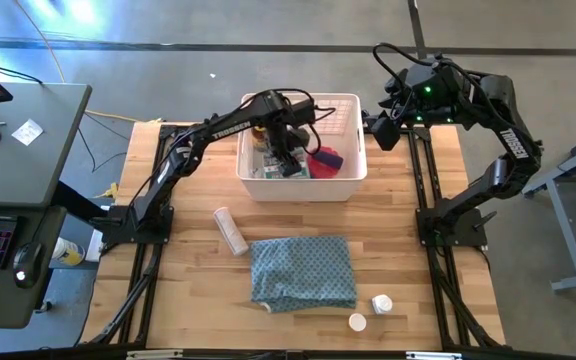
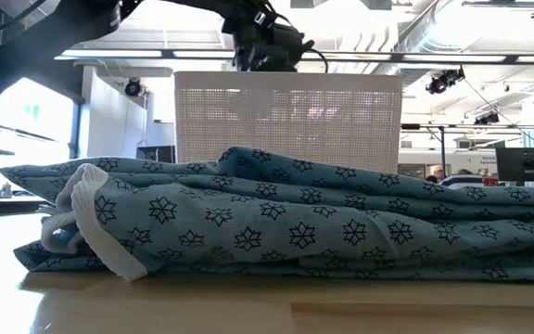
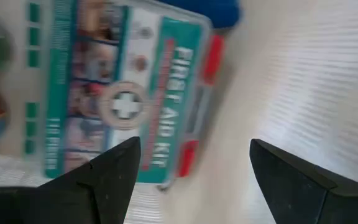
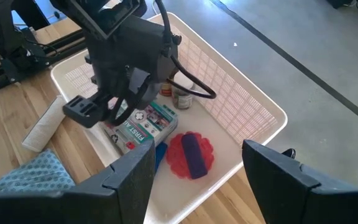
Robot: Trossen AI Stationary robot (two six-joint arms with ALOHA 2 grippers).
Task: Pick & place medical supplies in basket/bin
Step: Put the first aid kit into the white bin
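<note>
The white basket (image 1: 301,186) stands at the far middle of the worktop (image 1: 188,300). Inside it lies a first aid kit packet (image 4: 143,124), next to a purple tube (image 4: 192,154) resting on a pink-red disc (image 4: 174,155), with an amber bottle (image 4: 181,97) near the far wall. My left fingers (image 3: 191,180) hang inside the basket just above the packet, spread apart and grasping nothing. My right fingers (image 4: 194,171) hover released beside the basket's right rim. Nearer on the worktop lie a white bandage roll (image 1: 231,230), the blue patterned cloth (image 1: 301,271) and two white pill bottles (image 1: 370,312).
</note>
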